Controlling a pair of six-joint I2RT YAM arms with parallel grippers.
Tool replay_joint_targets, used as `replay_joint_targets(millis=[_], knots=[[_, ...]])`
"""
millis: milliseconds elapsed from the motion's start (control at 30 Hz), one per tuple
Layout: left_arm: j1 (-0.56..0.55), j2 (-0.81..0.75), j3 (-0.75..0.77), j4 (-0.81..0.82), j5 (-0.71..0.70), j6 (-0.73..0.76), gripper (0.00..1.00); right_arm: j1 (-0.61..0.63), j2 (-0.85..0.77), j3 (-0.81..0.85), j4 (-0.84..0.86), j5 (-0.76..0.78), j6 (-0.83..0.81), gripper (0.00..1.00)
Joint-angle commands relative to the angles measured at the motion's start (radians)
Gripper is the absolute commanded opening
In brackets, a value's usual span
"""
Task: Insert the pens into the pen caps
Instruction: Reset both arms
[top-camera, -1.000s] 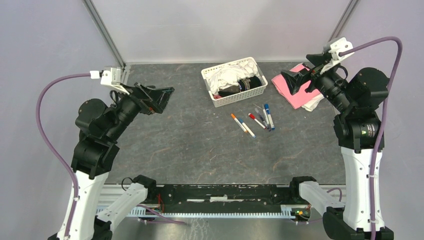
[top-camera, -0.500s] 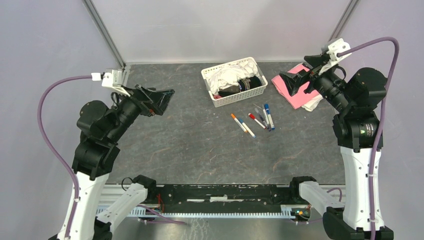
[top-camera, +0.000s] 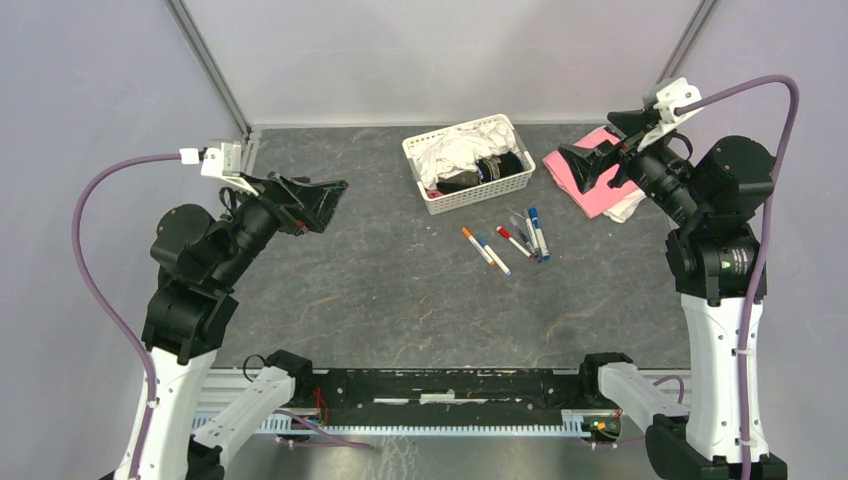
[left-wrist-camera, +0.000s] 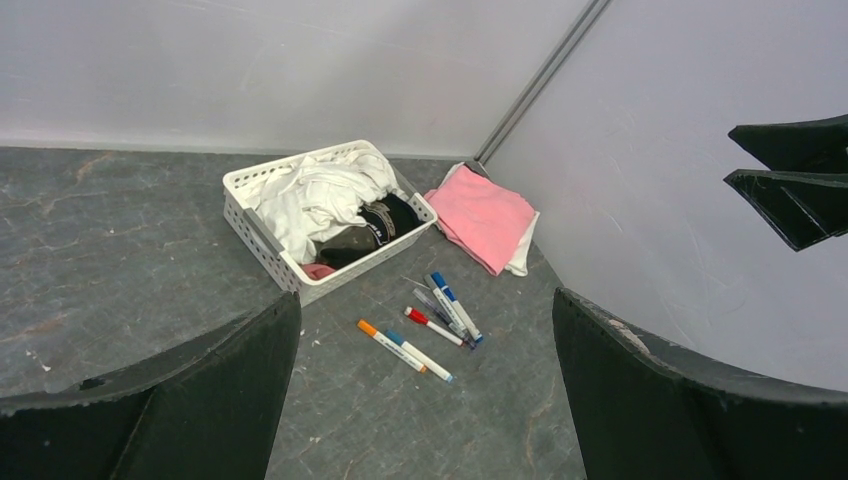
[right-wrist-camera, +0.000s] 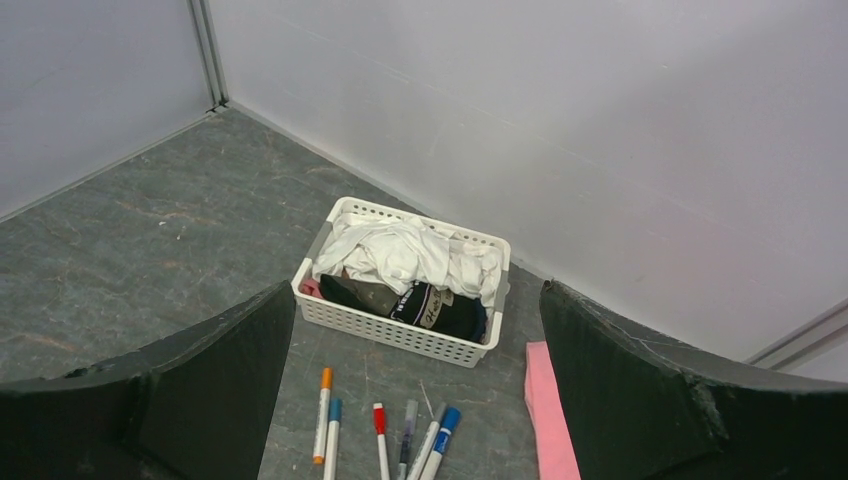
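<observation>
Grey worktop (top-camera: 400, 300): we list six pens (top-camera: 514, 241) lying together on the near side of a white basket (top-camera: 475, 196); left hand (top-camera: 332, 205) and right hand (top-camera: 572, 168) raised, both spread wide.

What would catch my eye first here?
The left gripper and right gripper hang open and empty, raised at the table's sides. Between them lie a white basket stuffed with clothes, a row of pens in front of it, and a pink cloth beside it.
</observation>
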Motion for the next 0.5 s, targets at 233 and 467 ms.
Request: replay_joint_targets(millis=[233, 467], knots=[[0.004, -0.006, -0.010, 0.009, 0.007, 0.019, 1.00, -0.004, -0.021, -0.007, 0.015, -0.017, -0.016, 0.98], [0.004, -0.003, -0.023, 0.012, 0.009, 0.019, 1.00, -0.004, -0.024, -0.034, 0.034, -0.050, -0.045, 0.98]])
